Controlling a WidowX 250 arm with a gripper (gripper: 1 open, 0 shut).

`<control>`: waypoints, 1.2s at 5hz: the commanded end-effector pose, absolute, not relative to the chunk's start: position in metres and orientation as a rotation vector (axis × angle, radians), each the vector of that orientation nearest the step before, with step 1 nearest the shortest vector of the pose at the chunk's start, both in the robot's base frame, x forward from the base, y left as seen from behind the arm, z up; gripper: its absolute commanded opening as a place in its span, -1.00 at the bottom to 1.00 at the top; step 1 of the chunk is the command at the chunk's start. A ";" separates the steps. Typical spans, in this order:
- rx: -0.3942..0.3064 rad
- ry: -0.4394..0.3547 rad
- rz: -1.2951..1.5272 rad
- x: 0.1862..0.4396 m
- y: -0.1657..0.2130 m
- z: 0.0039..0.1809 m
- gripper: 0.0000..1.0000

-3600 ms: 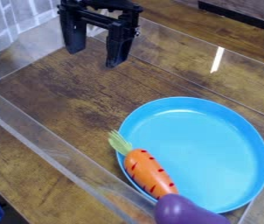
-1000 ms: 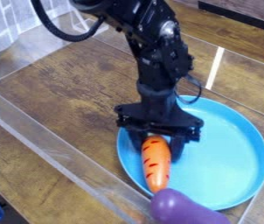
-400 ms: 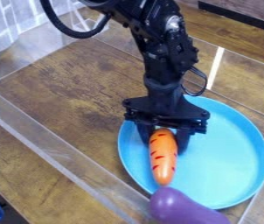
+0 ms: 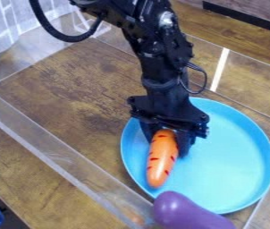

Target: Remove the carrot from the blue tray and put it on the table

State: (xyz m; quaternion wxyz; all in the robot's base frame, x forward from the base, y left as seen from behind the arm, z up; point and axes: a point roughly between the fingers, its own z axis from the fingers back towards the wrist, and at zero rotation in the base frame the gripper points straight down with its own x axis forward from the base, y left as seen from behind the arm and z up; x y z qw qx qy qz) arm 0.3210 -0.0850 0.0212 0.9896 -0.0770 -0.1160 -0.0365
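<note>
Carrot [image 4: 162, 157] gripped at its top end.
Gripper [image 4: 166, 132] fingers clasp it over the blue tray [image 4: 235, 152], tip pointing toward the near rim.

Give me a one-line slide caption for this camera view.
Robot hand closed on the leafy end of a carrot lying in the blue tray, a purple toy nearby.

We find no legible text, label, brand, number or sign on any surface here; nothing in this view carries writing that we can read.
</note>
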 end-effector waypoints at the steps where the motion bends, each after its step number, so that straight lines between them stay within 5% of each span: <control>1: -0.151 -0.180 -0.191 0.317 -0.066 0.005 -1.00; 3: -0.158 -0.157 -0.323 0.322 -0.066 0.008 -1.00; 6: -0.128 -0.118 -0.328 0.314 -0.047 0.041 -1.00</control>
